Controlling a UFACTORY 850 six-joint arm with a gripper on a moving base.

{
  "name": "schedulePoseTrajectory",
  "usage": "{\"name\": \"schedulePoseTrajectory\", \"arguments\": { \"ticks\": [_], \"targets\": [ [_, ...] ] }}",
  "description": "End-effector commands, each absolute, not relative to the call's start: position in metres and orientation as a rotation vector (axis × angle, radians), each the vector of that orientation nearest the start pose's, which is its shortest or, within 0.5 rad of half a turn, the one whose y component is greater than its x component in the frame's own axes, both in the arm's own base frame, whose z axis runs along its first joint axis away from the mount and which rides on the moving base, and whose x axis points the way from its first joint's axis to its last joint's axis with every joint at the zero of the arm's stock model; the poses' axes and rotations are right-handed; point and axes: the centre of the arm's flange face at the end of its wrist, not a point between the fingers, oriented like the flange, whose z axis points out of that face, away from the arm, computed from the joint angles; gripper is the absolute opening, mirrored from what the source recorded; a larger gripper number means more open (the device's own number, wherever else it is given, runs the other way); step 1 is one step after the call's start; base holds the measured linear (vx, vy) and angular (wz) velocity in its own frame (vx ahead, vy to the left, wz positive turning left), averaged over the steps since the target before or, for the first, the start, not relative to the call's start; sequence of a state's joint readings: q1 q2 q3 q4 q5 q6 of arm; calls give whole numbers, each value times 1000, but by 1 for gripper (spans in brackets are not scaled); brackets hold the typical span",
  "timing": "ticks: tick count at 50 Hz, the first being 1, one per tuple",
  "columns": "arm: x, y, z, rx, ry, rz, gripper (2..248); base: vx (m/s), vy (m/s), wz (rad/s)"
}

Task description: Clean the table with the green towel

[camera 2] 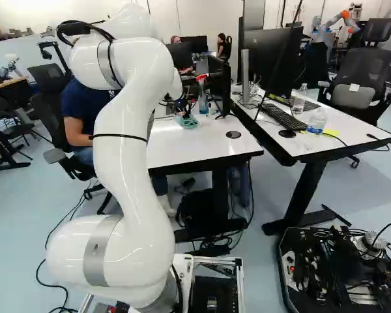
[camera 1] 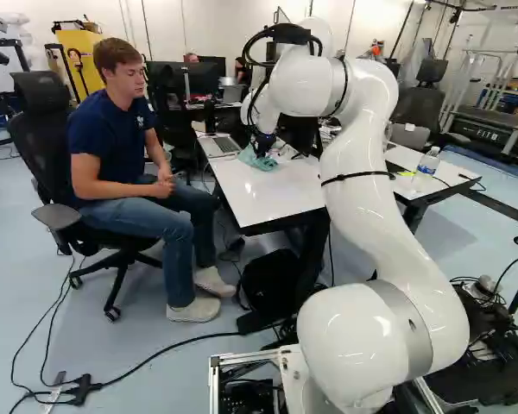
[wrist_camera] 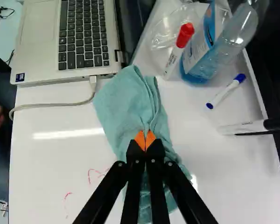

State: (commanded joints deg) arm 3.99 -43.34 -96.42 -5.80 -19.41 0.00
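End effector [camera 2: 184, 113] is closed, pinching fold of towel [wrist_camera: 126, 100] between its pads. Towel lies on worktop [wrist_camera: 51, 161], beside laptop [wrist_camera: 39, 51]. Spray bottle [wrist_camera: 199, 63] with blue liquid stands near towel. Two clear bottles [camera 2: 316, 122] stand on other worktop [camera 2: 269, 132]; their content I cannot tell.

From where I stand, room bright, light apparently overhead. Arm [camera 1: 363, 138] carries white highlights, soft grey shading. Wrist view: long glare streak on table [wrist_camera: 37, 163], smaller bright patch beside towel [wrist_camera: 126, 100]. Base views: floor [camera 1: 147, 345] pale, black bag [camera 1: 270, 280] under table loses detail.
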Motion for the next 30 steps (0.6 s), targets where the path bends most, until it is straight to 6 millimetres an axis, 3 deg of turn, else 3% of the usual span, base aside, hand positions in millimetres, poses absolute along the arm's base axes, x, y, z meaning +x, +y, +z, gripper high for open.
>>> {"name": "schedulePoseTrajectory", "arguments": {
  "ticks": [11,30],
  "targets": [
    [741,69,438,-3026,-276,-913,21,0,0,0],
    [712,92,441,-3024,-333,-868,21,0,0,0]
  ]
}}
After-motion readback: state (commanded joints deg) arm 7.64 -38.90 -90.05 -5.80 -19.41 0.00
